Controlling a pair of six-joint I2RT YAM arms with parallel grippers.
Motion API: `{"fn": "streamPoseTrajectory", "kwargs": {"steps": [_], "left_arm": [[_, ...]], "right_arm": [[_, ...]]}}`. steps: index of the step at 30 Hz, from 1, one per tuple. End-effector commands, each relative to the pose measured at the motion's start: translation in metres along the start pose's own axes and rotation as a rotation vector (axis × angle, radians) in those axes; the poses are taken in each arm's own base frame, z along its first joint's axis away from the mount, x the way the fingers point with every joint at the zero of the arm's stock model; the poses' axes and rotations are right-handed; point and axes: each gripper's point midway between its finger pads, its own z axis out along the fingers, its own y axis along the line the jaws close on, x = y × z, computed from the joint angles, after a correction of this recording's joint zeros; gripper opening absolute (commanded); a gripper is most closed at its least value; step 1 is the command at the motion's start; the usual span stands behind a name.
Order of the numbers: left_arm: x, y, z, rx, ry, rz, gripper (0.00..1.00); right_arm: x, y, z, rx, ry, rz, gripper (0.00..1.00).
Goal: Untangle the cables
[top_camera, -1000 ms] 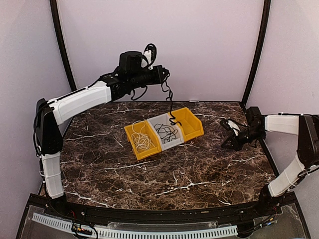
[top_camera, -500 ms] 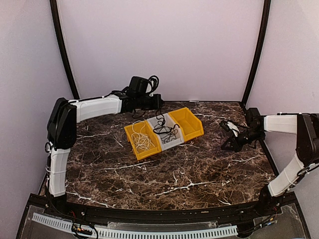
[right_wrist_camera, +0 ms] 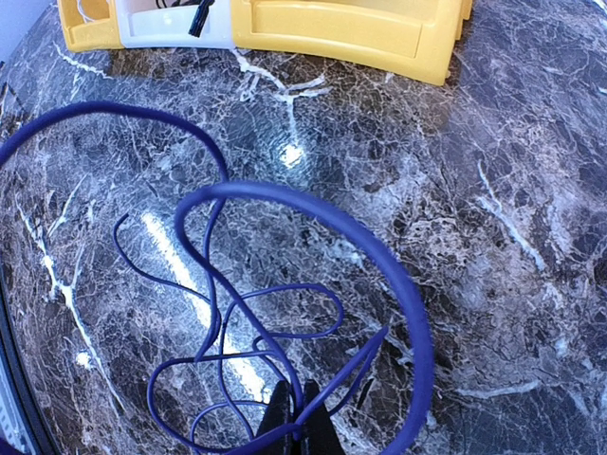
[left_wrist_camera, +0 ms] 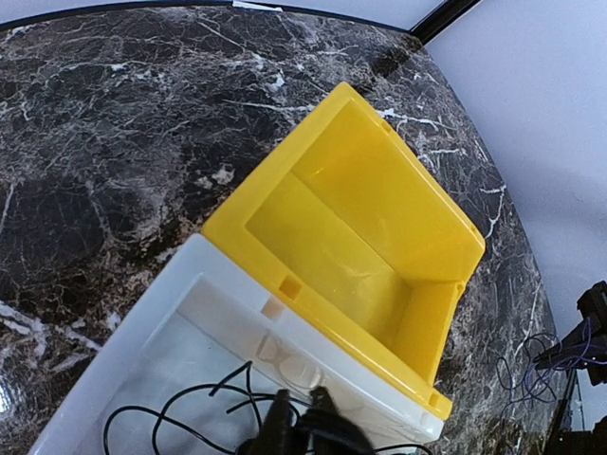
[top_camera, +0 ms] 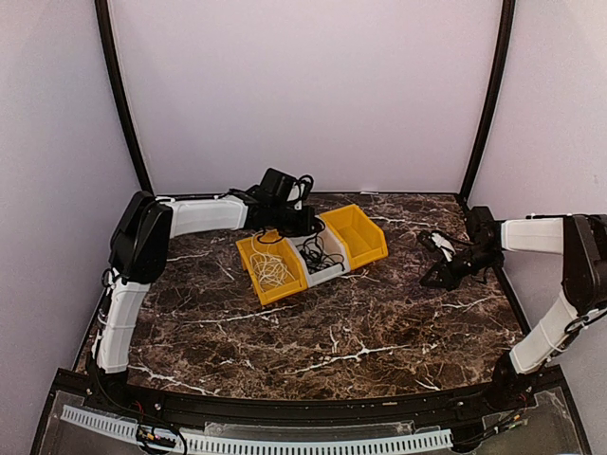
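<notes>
Inside white bin (left_wrist_camera: 142, 327), loopy black cable (top_camera: 318, 254)

Cables (top_camera: 272, 270) lie in the left bin (top_camera: 245, 256) and middle bin (top_camera: 327, 275).

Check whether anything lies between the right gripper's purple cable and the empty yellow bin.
Nothing visible does. The right gripper, jaws shut on the purple cable, sits right of the empty yellow bin, with only bare marble table between them. The left gripper is over the white bin, outside that path.
</notes>
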Motion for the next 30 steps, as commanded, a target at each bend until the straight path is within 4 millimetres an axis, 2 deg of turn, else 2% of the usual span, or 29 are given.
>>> {"fn": "streamPoseTrajectory", "kwargs": {"steps": [1,2,4,8,13,16,18,19,20,21,23,24,25,26,27,29,30], "left_arm": [[-0.008,-0.026,-0.016,0.047,0.017,0.001,0.18],[-0.008,-0.027,-0.018,0.043,0.021,0.003,0.26],[-0.016,-0.035,-0.028,0.041,0.000,0.017,0.35],[-0.029,-0.044,-0.046,0.026,-0.031,0.034,0.46],[-0.035,-0.043,-0.068,-0.034,-0.039,0.057,0.57],[-0.037,-0.039,-0.082,-0.089,-0.038,0.095,0.59],[-0.041,-0.026,-0.091,-0.186,-0.040,0.130,0.59],[-0.035,-0.019,-0.095,-0.227,-0.010,0.137,0.59],[-0.041,-0.013,-0.100,-0.276,-0.021,0.169,0.59],[-0.036,-0.006,-0.105,-0.317,0.005,0.180,0.59],[-0.042,-0.004,-0.118,-0.365,0.001,0.226,0.57],[-0.040,-0.009,-0.118,-0.341,0.007,0.238,0.57],[-0.046,-0.025,-0.123,-0.296,-0.021,0.273,0.56],[-0.038,-0.037,-0.119,-0.235,-0.004,0.290,0.56],[-0.043,-0.061,-0.121,-0.179,-0.049,0.335,0.56],[-0.037,-0.092,-0.113,-0.101,-0.072,0.388,0.55],[-0.041,-0.104,-0.111,-0.080,-0.095,0.394,0.55]], "right_arm": [[0.001,0.003,0.002,-0.019,-0.004,0.010,0.00],[0.001,0.003,0.001,-0.019,-0.004,0.010,0.00],[0.001,0.003,0.001,-0.016,-0.006,0.008,0.00],[0.000,0.004,0.000,-0.013,-0.007,0.004,0.00],[-0.002,0.002,-0.002,-0.006,-0.008,-0.002,0.00],[-0.002,0.001,-0.002,0.004,-0.003,-0.004,0.00],[-0.002,0.000,-0.003,0.006,0.000,-0.004,0.01],[-0.001,0.000,-0.003,0.005,0.002,-0.003,0.01],[-0.001,0.001,-0.003,0.003,0.003,-0.002,0.01],[-0.001,0.001,-0.003,0.003,0.003,-0.003,0.01],[-0.002,0.001,-0.003,0.004,0.001,-0.005,0.02],[-0.002,0.001,-0.003,0.005,0.000,-0.006,0.02],[-0.002,0.001,-0.003,0.004,-0.002,-0.005,0.02],[-0.002,0.001,-0.003,0.003,-0.002,-0.004,0.02],[-0.003,0.000,-0.002,0.002,-0.002,-0.004,0.02],[-0.004,0.000,-0.002,0.001,-0.003,-0.001,0.02],[-0.004,-0.001,-0.002,0.002,-0.003,0.000,0.02]]}}
